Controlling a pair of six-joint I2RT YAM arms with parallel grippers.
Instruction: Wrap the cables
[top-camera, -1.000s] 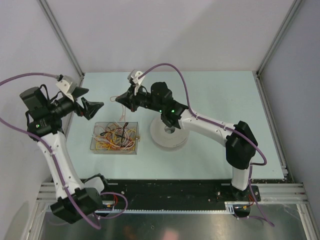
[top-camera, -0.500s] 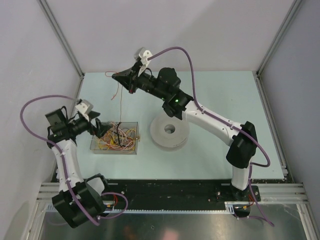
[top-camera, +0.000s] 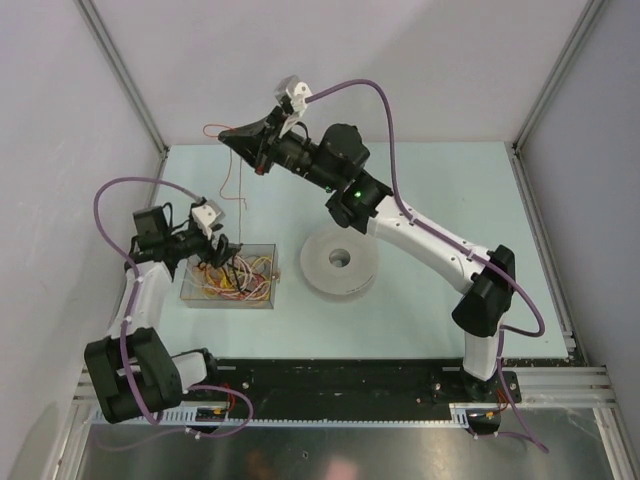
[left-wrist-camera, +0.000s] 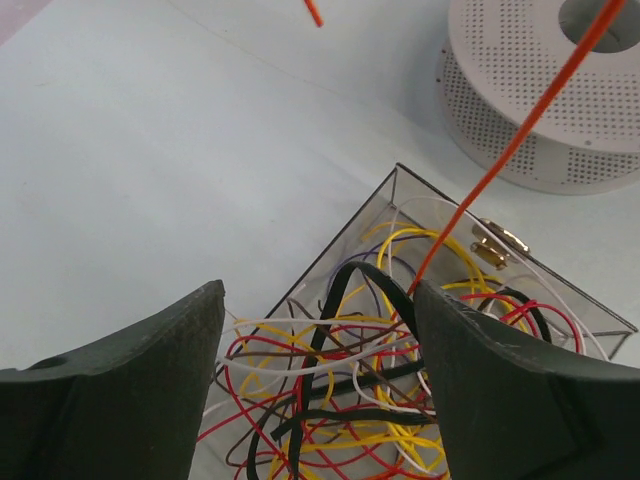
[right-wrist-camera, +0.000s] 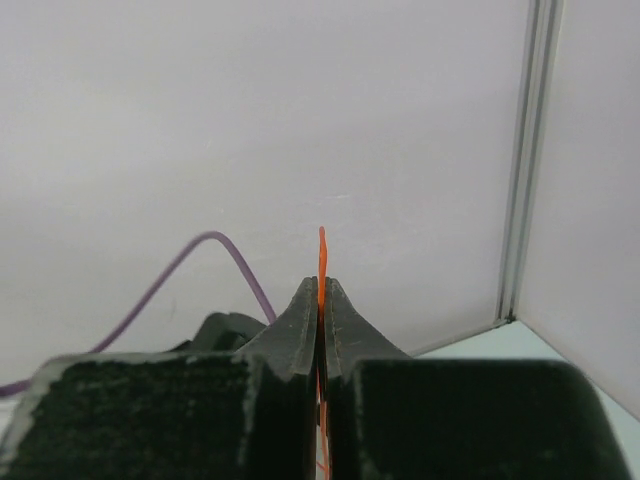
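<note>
A tangle of thin yellow, red, white, brown and black cables (top-camera: 236, 281) (left-wrist-camera: 340, 385) fills a clear box (top-camera: 274, 277). My right gripper (top-camera: 228, 136) (right-wrist-camera: 321, 288) is raised near the back wall and shut on one orange cable (top-camera: 240, 185) (right-wrist-camera: 322, 250). That cable hangs down from it into the box, and a loop of it sticks out past the fingertips, its short end hanging below the gripper. My left gripper (top-camera: 226, 252) (left-wrist-camera: 315, 292) hovers open just above the box's left part. Its fingers (left-wrist-camera: 130, 390) straddle the tangle. The orange cable (left-wrist-camera: 500, 160) runs up past the right finger.
A white round perforated spool (top-camera: 340, 265) (left-wrist-camera: 550, 100) lies flat just right of the box. The clear box's latch side faces it. Grey walls and metal posts close in the table on three sides. Purple hoses loop off both arms.
My left arm has swung down from a raised pose to the box, and its jaws have narrowed slightly. My right gripper has lifted up and back, drawing the orange cable higher out of the box.
</note>
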